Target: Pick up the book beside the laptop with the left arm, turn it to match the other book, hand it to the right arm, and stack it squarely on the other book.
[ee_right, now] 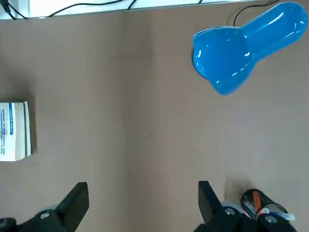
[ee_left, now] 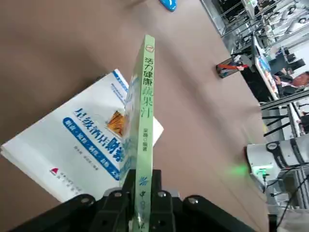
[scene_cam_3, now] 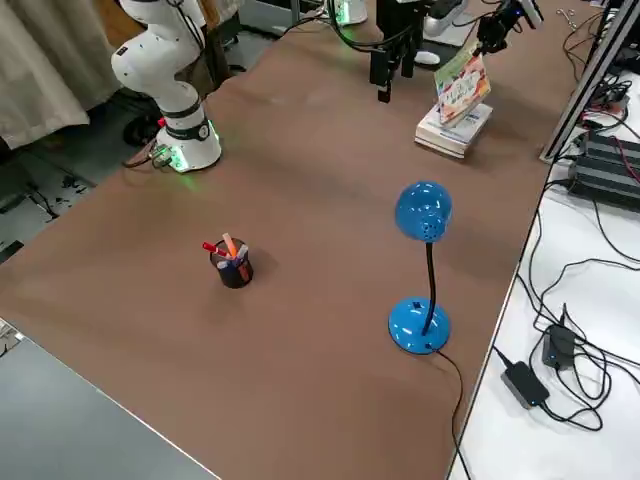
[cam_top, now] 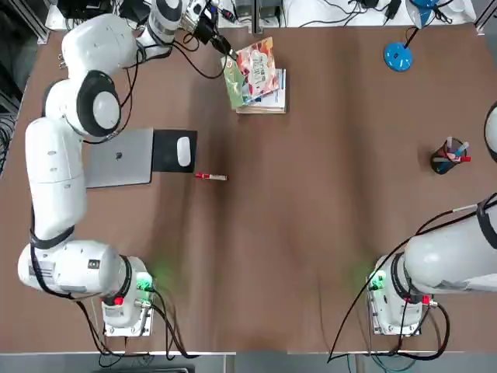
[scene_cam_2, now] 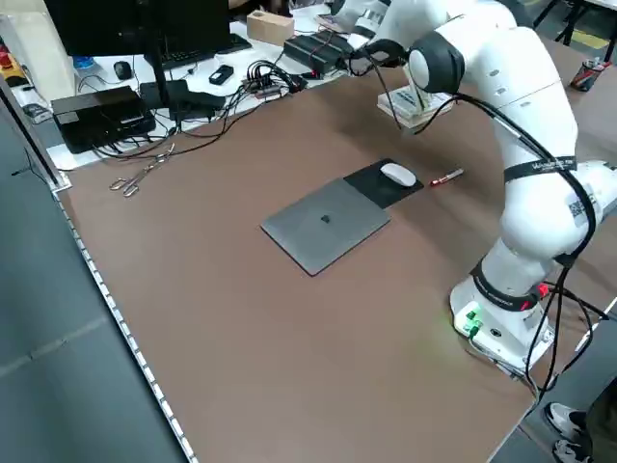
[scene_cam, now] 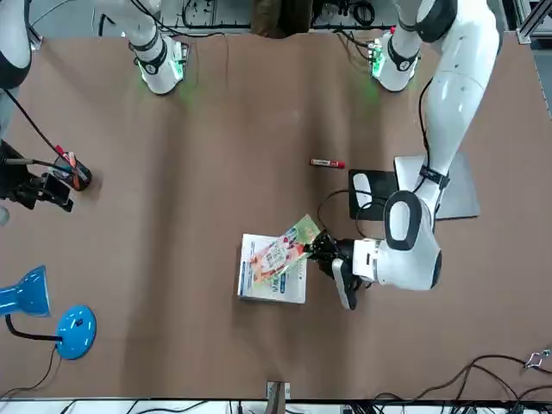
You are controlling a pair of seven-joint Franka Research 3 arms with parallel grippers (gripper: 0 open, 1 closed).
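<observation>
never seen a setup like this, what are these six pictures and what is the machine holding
Two white robot arms are bolted to a brown table, filmed at one moment from overhead, across the table, both sides, and from each wrist. The left hand is shut on the colourful book, held tilted on edge above the white book that lies flat. The right hand is open and empty, off to the side near a pen cup. Also on the table are a closed laptop, a mouse on its black pad, a red marker and a blue lamp.

Peach-orange illustrated book [cam_top: 259,67] with green spine, white book [ee_left: 82,145] with blue text, silver laptop [cam_top: 119,158], blue lamp [scene_cam_3: 423,262].
</observation>
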